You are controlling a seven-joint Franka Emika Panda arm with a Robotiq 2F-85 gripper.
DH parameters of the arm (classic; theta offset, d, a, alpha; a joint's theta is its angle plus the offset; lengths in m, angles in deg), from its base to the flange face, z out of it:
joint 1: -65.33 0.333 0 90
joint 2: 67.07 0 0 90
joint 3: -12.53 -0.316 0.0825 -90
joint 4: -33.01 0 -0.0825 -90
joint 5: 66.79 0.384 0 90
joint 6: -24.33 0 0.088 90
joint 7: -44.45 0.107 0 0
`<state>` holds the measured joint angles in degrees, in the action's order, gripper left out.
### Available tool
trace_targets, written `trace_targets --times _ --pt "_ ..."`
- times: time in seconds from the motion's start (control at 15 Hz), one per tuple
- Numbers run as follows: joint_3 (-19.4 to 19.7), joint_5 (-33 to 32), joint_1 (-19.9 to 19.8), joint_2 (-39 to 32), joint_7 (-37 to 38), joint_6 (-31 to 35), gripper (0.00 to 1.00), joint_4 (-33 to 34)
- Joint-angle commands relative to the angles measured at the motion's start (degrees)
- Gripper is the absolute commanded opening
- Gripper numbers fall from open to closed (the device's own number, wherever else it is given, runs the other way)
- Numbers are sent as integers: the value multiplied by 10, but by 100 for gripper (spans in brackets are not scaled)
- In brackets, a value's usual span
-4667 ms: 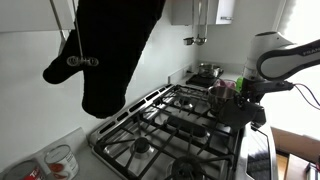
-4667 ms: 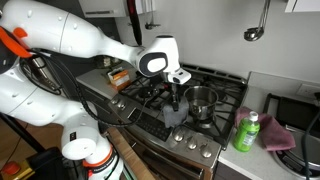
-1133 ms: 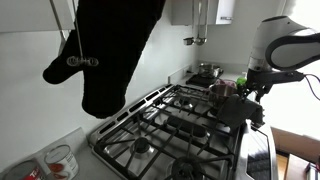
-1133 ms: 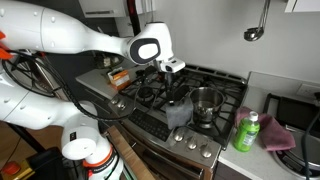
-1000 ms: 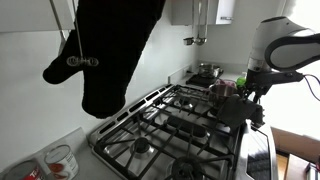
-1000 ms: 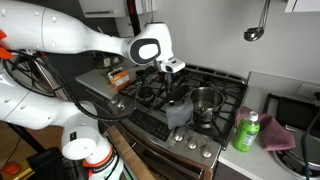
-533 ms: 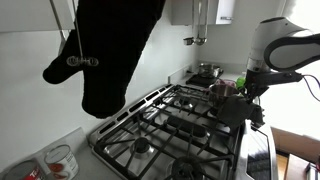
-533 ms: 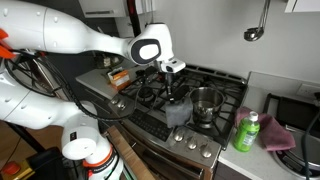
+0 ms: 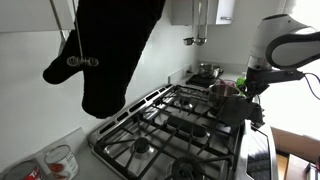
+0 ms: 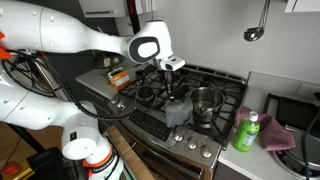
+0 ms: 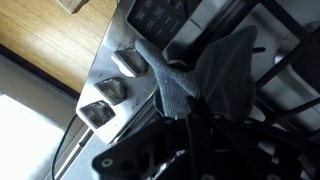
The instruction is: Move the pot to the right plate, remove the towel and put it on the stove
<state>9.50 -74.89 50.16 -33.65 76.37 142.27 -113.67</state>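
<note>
The towel [image 10: 178, 110], a small grey-dark cloth, sits at the front edge of the stove [image 10: 150, 96] beside the pot [image 10: 203, 101], pulled up into a peak. My gripper [image 10: 176, 92] is at the top of that peak, shut on it. In the wrist view the towel [image 11: 205, 70] bunches over the grate and steel front, and my gripper [image 11: 190, 112] pinches its near fold. The shiny lidless pot [image 9: 220, 89] stands on a burner grate of the stove [image 9: 160, 125], just next to the gripper [image 9: 243, 100].
A large black oven mitt [image 9: 110, 50] hangs close to the camera. A lidded steel pot [image 9: 207, 71] stands at the back. A green bottle [image 10: 246, 131] and a pink cloth [image 10: 280, 135] lie on the counter beside the stove. Control knobs [image 11: 120, 62] line the stove front.
The jaws have closed on the towel's raised fold. The arm has risen a little, and the pot has shifted slightly to the right.
</note>
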Motion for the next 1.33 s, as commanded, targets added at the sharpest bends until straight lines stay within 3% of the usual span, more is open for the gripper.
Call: trace_targets --times 0.0,0.33,0.67,1.27 --pt "-10 -14 6 42 2 -32 1 13" --pt "-40 -23 12 76 6 -41 1 44" --pt "-82 -44 28 99 5 -4 1 66" --pt "-136 -42 81 33 -18 107 1 78"
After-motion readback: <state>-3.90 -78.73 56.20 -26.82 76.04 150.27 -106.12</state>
